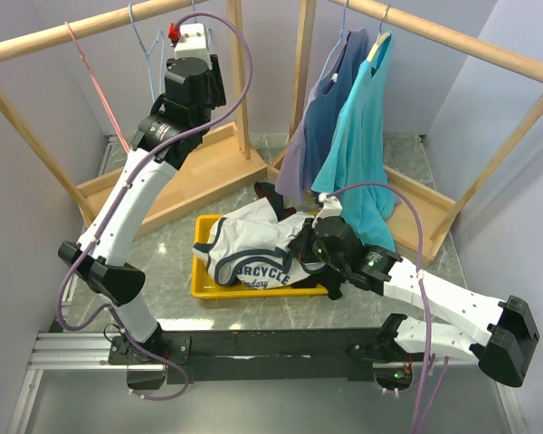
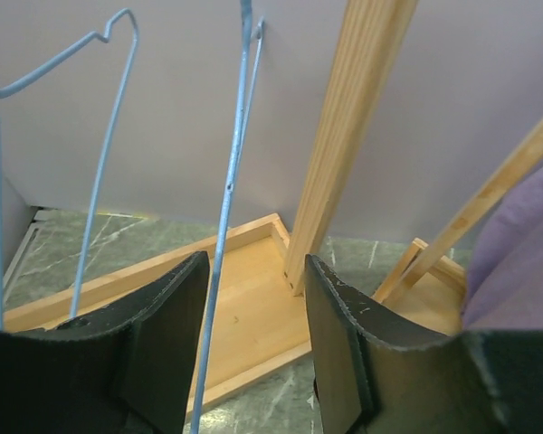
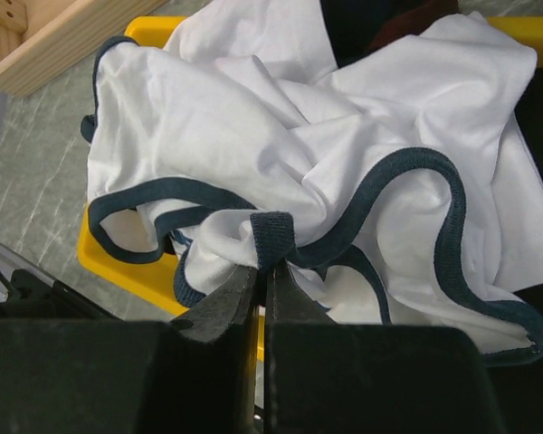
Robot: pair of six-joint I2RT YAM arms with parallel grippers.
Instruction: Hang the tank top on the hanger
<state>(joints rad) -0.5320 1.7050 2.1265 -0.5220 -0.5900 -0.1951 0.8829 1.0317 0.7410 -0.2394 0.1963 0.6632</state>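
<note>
The white tank top [image 1: 253, 246] with navy trim lies crumpled in a yellow tray [image 1: 202, 271]. My right gripper [image 1: 309, 249] is at its right side. In the right wrist view the gripper [image 3: 265, 269] is shut on a fold of the navy trim [image 3: 273, 237] of the tank top [image 3: 253, 117]. My left gripper [image 1: 192, 38] is raised to the left rack's rod beside the light-blue hangers [image 1: 150, 63]. In the left wrist view it [image 2: 255, 267] is open, and a hanger wire [image 2: 231, 181] runs between the jaws, close to the left finger. A second light-blue hanger [image 2: 100, 136] hangs further left.
A pink-red hanger [image 1: 92, 77] hangs on the left wooden rack [image 1: 208, 167]. A turquoise T-shirt [image 1: 362, 136] and a purple-blue shirt [image 1: 321, 117] hang on the right rack. A dark garment [image 1: 267, 192] lies at the tray's back. A wooden post [image 2: 344, 145] stands just ahead of my left gripper.
</note>
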